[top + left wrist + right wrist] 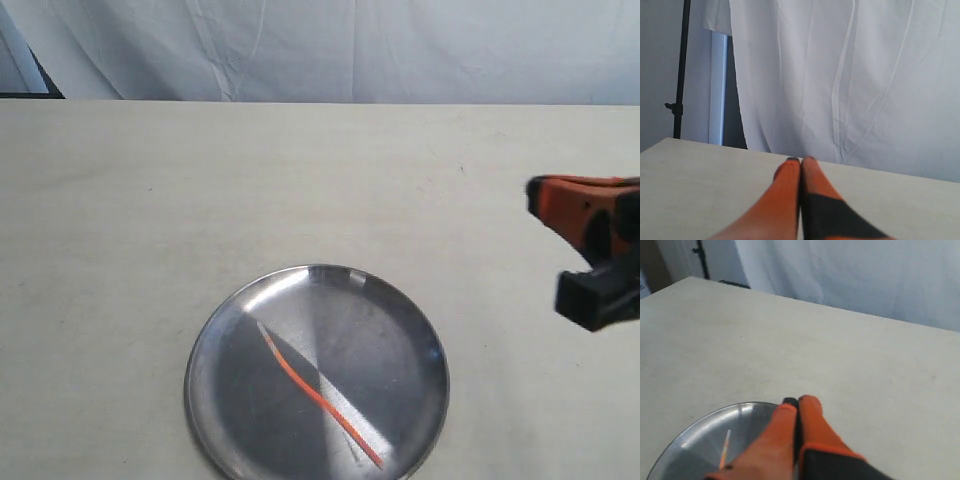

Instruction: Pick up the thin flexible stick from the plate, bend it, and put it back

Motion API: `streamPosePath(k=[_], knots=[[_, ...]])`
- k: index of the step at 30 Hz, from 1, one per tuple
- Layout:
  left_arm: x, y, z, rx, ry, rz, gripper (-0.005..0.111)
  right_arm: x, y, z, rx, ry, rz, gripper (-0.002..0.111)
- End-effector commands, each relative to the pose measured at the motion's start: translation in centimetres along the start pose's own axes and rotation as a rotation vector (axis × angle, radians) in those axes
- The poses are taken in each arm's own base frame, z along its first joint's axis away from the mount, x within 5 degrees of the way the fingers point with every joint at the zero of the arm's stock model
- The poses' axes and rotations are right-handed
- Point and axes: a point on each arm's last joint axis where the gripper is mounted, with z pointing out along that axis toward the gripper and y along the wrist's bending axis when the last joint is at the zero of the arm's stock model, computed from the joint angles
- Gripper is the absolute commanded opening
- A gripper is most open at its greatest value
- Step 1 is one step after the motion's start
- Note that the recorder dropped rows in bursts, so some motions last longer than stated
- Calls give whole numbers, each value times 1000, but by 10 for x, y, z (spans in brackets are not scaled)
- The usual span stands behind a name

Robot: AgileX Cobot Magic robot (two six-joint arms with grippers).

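Observation:
A thin orange-red stick (318,397) with a whitish end lies diagonally across the round silver plate (400,340) near the front of the table. In the right wrist view the plate (695,440) shows with the stick's pale end (725,446) on it. My right gripper (540,195) hangs at the right edge of the exterior view, above and to the right of the plate, with nothing in it. Its orange fingers are pressed together (797,401). My left gripper (801,160) is shut and empty, facing the white curtain, and is out of the exterior view.
The pale table (200,200) runs back to a white curtain (330,45). A black stand (680,75) rises beside the curtain in the left wrist view.

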Motion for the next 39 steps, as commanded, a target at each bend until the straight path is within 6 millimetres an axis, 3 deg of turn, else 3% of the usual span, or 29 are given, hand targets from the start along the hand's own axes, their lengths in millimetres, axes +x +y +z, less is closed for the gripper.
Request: streamPosePath(k=[1,8,14,39], knots=[[1,0,0,-4,-1,-4,0,39,-28,-25,142,-63,183,0],[1,0,0,-4,-1,-2,0,84,-48,-53,345,-263,318,0],[1,1,0,-7,1,-3,0,114,-56,-49,453,-270,400,0],[1,0,0,-4,-1,-2,0,117,-57,-48,472,-255,409,0]])
